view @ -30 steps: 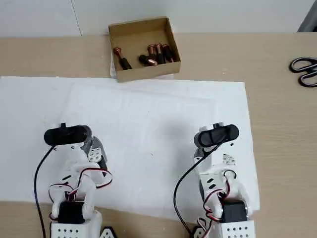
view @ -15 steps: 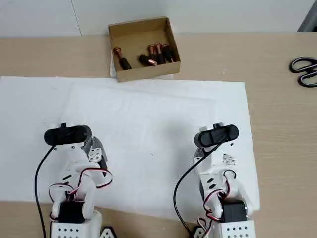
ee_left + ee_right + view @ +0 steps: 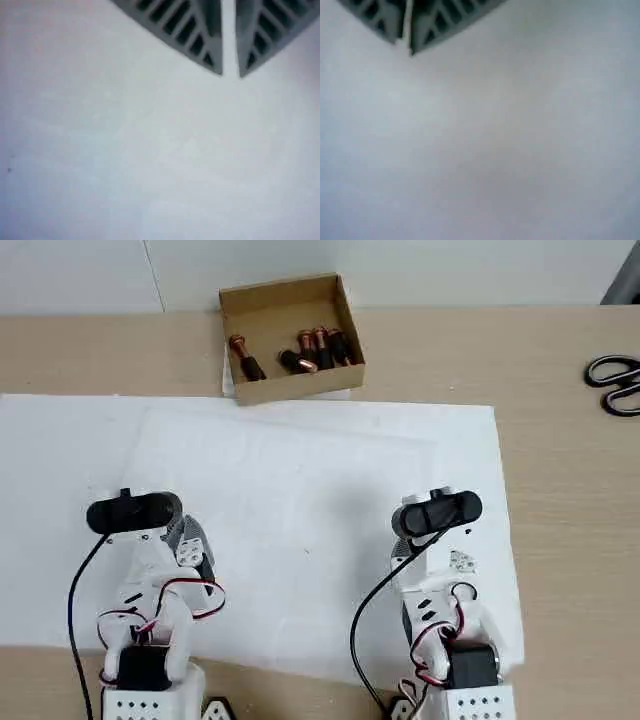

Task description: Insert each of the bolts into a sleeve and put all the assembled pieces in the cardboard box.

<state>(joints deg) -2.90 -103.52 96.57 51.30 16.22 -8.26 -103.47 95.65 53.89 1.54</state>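
Observation:
The cardboard box (image 3: 252, 302) stands at the far side of the table. Inside it lie several copper-headed bolts in black sleeves: one (image 3: 245, 358) on the left, the rest (image 3: 318, 348) bunched on the right. Both arms are folded back near the table's front edge, far from the box. The left arm (image 3: 135, 513) is over the white sheet's front left, the right arm (image 3: 436, 512) over its front right. My left gripper (image 3: 230, 75) points down at bare paper, shut, with only a thin slit between its fingers. My right gripper (image 3: 405, 47) is shut too, holding nothing.
A large white paper sheet (image 3: 300, 490) covers the wooden table between the arms and the box. Black scissors (image 3: 615, 383) lie at the far right edge.
The left arm has shifted very slightly to the left. The right arm and the pieces in the box have kept still.

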